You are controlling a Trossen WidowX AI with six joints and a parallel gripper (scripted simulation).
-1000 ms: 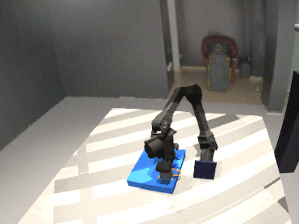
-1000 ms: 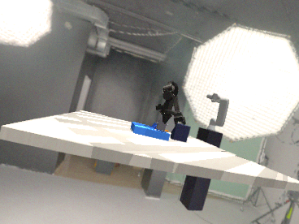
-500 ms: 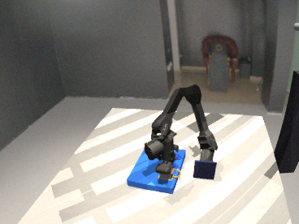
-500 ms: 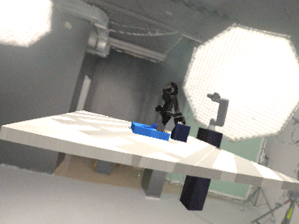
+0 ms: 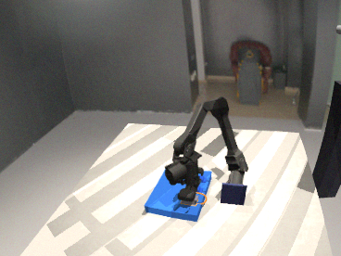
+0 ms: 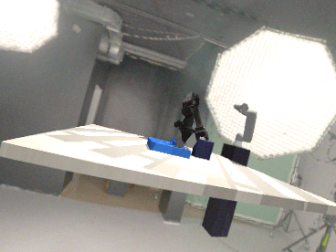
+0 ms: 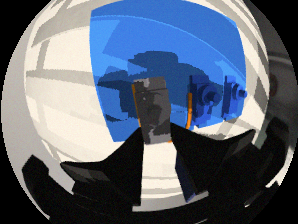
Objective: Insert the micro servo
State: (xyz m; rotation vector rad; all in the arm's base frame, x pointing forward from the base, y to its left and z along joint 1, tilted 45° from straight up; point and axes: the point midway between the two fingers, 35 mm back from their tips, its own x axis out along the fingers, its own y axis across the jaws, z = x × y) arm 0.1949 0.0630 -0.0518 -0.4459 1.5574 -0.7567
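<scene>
The blue robot deck point(image 5: 157, 202) point(image 6: 164, 146) point(image 7: 166, 26) lies on the striped table. My gripper point(image 5: 186, 200) point(image 6: 184, 138) point(image 7: 154, 128) is shut on the micro servo point(image 7: 150, 104), a small grey block, and holds it low over the deck's near right part. The servo's orange cable point(image 5: 202, 198) point(image 7: 189, 111) loops out to the right of the fingers. In the wrist view, darker shapes on the deck point(image 7: 160, 63) lie just beyond the servo. I cannot tell which one is the marked pocket, or whether the servo touches the deck.
The arm's dark blue base block point(image 5: 233, 193) point(image 6: 203, 149) stands just right of the deck. A tall dark block point(image 5: 330, 153) point(image 6: 236, 153) stands at the table's right edge. The striped table top point(image 5: 116, 185) stretches left and in front of the deck.
</scene>
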